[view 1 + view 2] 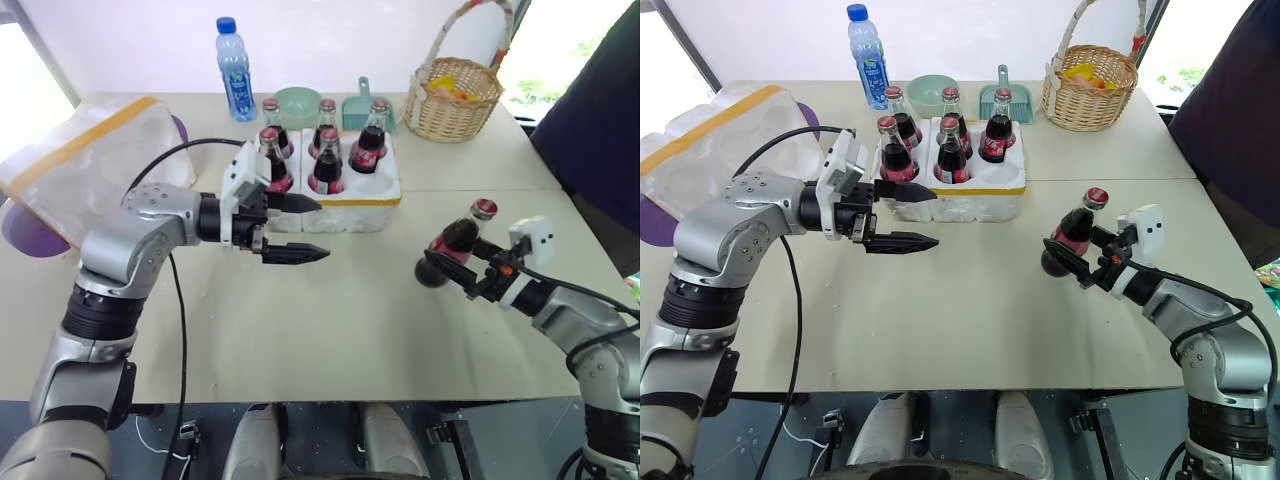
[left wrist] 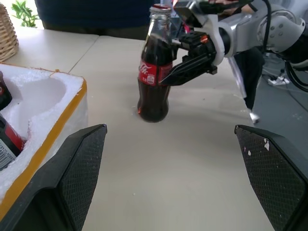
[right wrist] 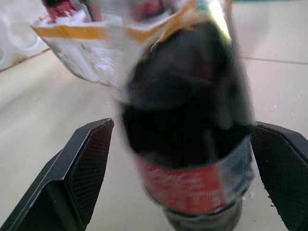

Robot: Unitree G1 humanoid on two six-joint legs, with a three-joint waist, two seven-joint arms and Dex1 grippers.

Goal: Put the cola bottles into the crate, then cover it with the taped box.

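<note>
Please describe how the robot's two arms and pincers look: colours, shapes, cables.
Both arms are silver-grey metal with black joint rings and black cables. The left pincer and right pincer each have a white housing and two black pointed fingers with meshed inner faces.

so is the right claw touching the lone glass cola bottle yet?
Apart. In the right wrist view the dark red-labelled cola bottle stands between the open right claw fingers, with bare table showing on both sides.
</note>
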